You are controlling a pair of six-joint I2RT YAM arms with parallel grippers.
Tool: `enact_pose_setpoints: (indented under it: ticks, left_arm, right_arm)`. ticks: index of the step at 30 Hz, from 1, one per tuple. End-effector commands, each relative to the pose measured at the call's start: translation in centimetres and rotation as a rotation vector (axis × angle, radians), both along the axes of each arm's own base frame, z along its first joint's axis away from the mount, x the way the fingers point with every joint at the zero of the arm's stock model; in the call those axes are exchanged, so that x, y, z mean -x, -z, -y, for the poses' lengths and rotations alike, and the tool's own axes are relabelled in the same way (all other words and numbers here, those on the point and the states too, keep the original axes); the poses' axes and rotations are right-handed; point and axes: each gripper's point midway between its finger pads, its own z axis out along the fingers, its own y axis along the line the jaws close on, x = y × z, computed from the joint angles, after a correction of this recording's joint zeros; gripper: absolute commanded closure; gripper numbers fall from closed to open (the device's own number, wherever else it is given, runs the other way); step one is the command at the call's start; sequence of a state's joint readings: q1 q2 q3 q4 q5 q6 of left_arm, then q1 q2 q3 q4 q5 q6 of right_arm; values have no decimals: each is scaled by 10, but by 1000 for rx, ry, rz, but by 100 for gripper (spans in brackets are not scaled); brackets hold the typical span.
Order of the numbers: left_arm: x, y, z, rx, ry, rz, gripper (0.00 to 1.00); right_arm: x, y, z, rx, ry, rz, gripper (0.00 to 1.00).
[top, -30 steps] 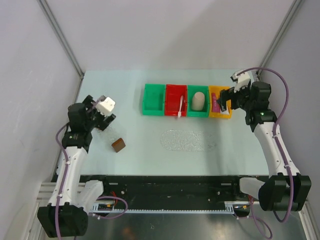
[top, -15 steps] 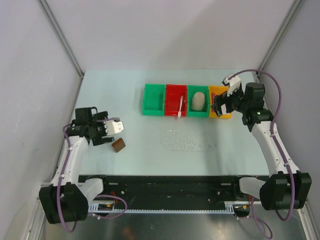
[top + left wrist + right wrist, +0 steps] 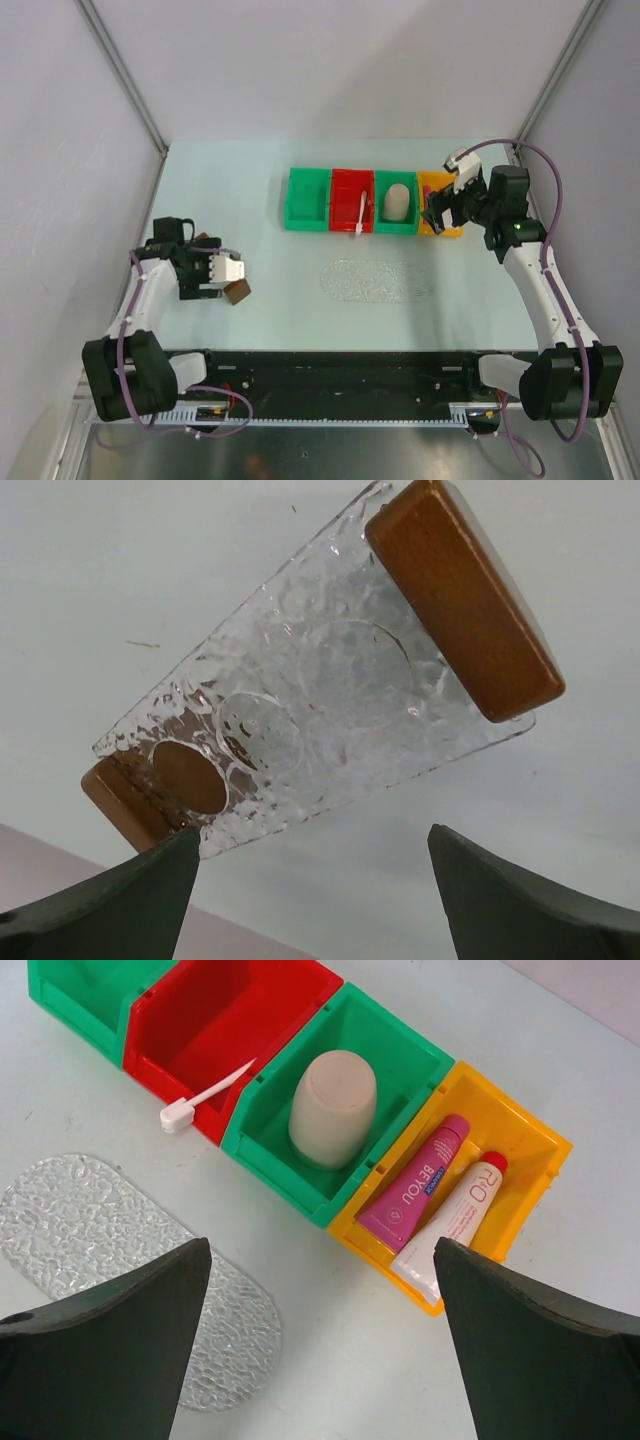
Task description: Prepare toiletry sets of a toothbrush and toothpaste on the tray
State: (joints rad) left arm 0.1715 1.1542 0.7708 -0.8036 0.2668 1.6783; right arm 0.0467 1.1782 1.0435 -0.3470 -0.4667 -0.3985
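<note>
The clear bumpy tray (image 3: 320,700) with a brown handle (image 3: 465,595) at each short end lies on the table at the left. My left gripper (image 3: 315,900) hovers open just before its long edge; from above, one handle (image 3: 238,291) shows beside that gripper (image 3: 225,272). A white toothbrush (image 3: 205,1095) lies in the red bin (image 3: 352,198), its head poking over the front wall. A magenta toothpaste (image 3: 415,1182) lies in the yellow bin (image 3: 520,1160) beside a white tube (image 3: 455,1220). My right gripper (image 3: 320,1360) hangs open above that bin's front, holding nothing.
A clear bumpy oval mat (image 3: 375,280) without handles lies mid-table. A beige cup (image 3: 332,1108) lies in the green bin (image 3: 397,225) between the red and yellow ones. Another green bin (image 3: 307,198) stands at the row's left end.
My left arm has swung down and toward the near edge, bringing its gripper low over the tray. The right gripper shifted slightly toward the yellow bin, then held still.
</note>
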Motion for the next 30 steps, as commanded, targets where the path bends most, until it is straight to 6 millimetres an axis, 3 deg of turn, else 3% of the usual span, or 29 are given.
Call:
enact_pose_setpoints:
  ticks: [1, 7, 20, 27, 30]
  left_arm:
    - [-15, -10, 10, 45, 119, 30, 0]
    - [-32, -14, 13, 85, 126, 30, 0]
    - [-37, 17, 1, 50, 132, -89, 1]
    - [-36, 23, 6, 87, 119, -110, 6]
    - [-33, 27, 7, 109, 86, -131, 15]
  right_arm:
    - [-1, -11, -4, -3, -29, 29, 0]
    - [1, -11, -5, -13, -40, 22, 0]
    - [0, -8, -1, -21, -32, 9, 0]
    - [-2, -4, 1, -23, -25, -3, 0]
    - [-3, -2, 1, -21, -22, -8, 0]
